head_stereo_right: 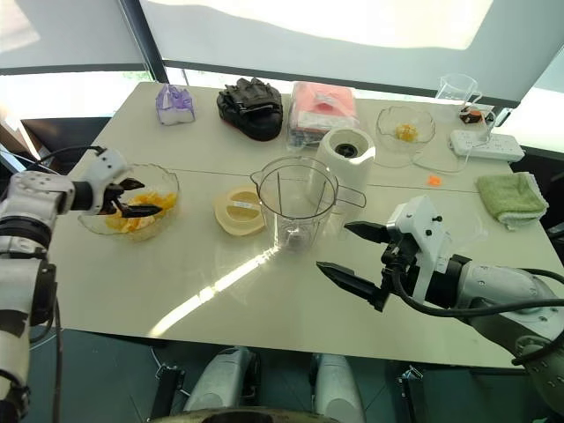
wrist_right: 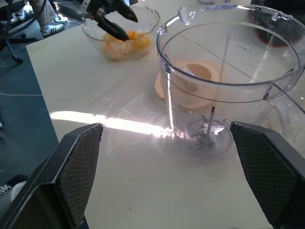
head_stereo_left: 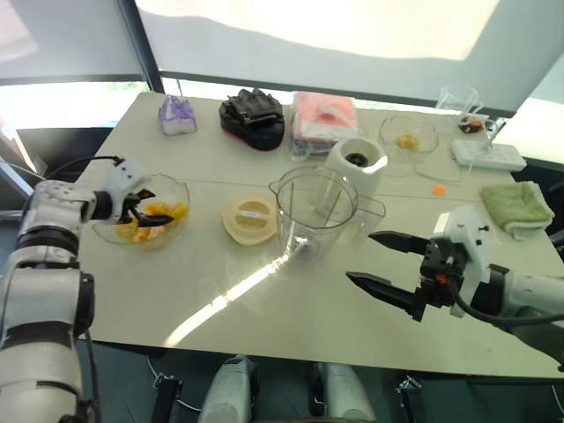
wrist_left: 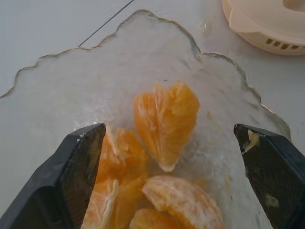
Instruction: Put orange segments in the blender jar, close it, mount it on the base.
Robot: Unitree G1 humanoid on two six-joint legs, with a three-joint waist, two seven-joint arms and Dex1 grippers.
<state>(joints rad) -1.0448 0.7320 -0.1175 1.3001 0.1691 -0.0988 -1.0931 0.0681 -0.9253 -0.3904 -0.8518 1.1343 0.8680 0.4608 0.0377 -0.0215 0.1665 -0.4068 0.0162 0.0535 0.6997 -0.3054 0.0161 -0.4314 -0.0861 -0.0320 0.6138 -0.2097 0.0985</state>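
The orange segments (wrist_left: 164, 119) lie in a wavy-rimmed glass bowl (head_stereo_left: 179, 188) at the table's left. My left gripper (head_stereo_left: 145, 211) reaches down into that bowl, open, its fingers (wrist_left: 76, 171) on either side of the segments and holding none. The blender jar (head_stereo_left: 317, 211) stands upright and uncovered at the table's middle, with its blades (wrist_right: 206, 135) visible at the bottom. Behind it to the right sits the white base (head_stereo_left: 357, 159). My right gripper (head_stereo_left: 359, 256) hovers open just right of the jar and faces it, holding nothing.
A flat cream lid (head_stereo_left: 249, 218) lies between bowl and jar. Along the far edge are a purple item (head_stereo_left: 176, 115), a black glove (head_stereo_left: 254, 116), a pink pack (head_stereo_left: 324, 115), a second glass bowl (head_stereo_left: 408, 137) and a measuring cup (head_stereo_left: 458, 99). Power strip (head_stereo_left: 487, 156) and green cloth (head_stereo_left: 515, 203) sit right.
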